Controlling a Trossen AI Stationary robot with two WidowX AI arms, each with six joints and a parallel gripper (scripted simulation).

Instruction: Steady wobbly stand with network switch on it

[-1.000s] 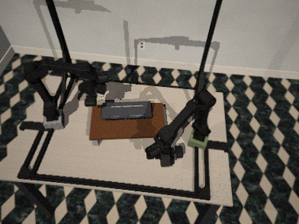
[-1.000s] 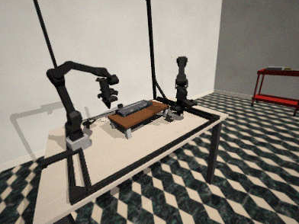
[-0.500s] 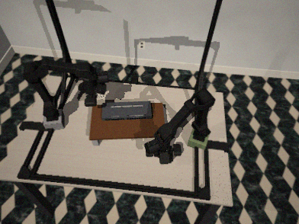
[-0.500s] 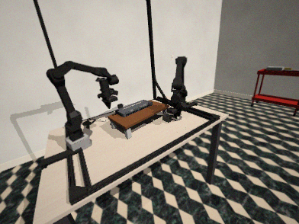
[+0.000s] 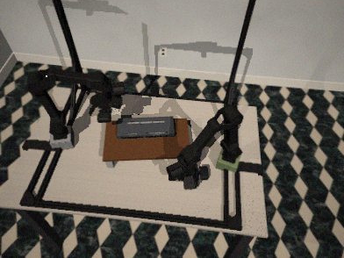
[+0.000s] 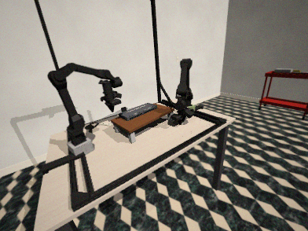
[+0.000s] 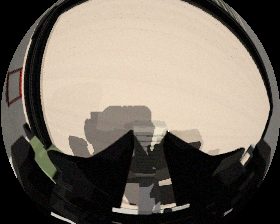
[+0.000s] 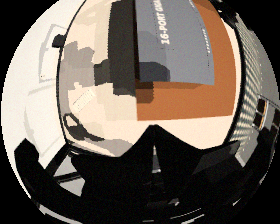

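Note:
The stand has a brown board (image 5: 132,148) (image 6: 133,125) (image 8: 200,102) on pale legs, one leg (image 5: 111,163) (image 6: 132,137) showing at its front corner. Its exact tilt is hard to tell. The dark grey network switch (image 5: 146,129) (image 6: 139,111) (image 8: 175,55) lies on the board, toward its back. My left gripper (image 7: 148,134) is shut on a wedge (image 7: 143,137), a pale grey striped piece between the fingertips, low over the table by the stand's front right corner in the top view. My right gripper (image 5: 104,117) (image 6: 112,109) (image 8: 152,128) is shut and empty, above the board's left end.
A black frame (image 5: 132,212) (image 6: 130,174) runs around the table top (image 5: 83,180) (image 6: 106,166), with uprights behind the arms. The left arm's green base (image 5: 228,161) (image 7: 44,160) and the right arm's pale base (image 5: 62,140) (image 6: 81,146) stand at opposite sides of the stand.

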